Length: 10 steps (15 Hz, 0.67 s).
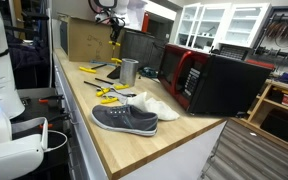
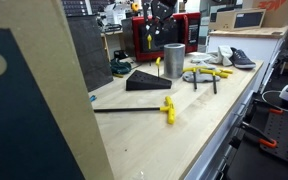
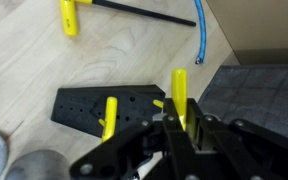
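**Over the rack, key in my grip**

Above the black rack (image 3: 84, 105) on the bench, my gripper (image 3: 181, 125) is pinched tight on a yellow-handled key (image 3: 179, 92) near the rack's edge. A second key (image 3: 108, 118) stands in the rack. A cup (image 1: 129, 71) sits nearby.

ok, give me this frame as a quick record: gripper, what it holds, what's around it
gripper: Robotiq gripper, shut on the held key
held: yellow-handled hex key, upright between the fingers, by the rack's edge
below: black perforated wedge rack, second yellow-handled key standing in it
nearby: long yellow T-handle key lying flat; metal cylindrical cup; blue cable
surface: light wooden workbench
further off: grey canvas shoe; red and black microwave
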{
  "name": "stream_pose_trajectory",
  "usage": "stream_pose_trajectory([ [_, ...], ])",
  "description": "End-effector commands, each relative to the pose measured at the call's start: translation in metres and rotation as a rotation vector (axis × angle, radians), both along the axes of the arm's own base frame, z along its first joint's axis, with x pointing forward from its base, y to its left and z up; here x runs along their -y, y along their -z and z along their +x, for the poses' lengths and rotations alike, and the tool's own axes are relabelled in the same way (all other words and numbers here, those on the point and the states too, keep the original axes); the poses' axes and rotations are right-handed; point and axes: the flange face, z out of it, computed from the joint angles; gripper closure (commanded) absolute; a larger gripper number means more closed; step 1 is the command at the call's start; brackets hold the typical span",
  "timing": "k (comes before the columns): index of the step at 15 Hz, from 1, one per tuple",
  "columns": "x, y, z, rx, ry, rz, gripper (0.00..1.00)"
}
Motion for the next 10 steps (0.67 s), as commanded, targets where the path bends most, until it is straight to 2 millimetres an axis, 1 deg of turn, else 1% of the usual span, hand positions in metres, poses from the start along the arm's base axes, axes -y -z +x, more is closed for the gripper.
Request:
stream_pose_trajectory([
  [1,0.016,-0.010,-0.054,-0.010,-0.057,0.014,0.96],
  [3,0.021,-0.011,-0.069,-0.027,-0.086,0.014,0.96],
  [5,0.028,-0.009,-0.078,-0.022,-0.096,-0.008,0.96],
  [7,0.038,-0.005,-0.079,-0.006,-0.095,-0.042,0.96],
  [10,0.061,0.009,-0.069,0.011,-0.107,-0.093,0.96],
])
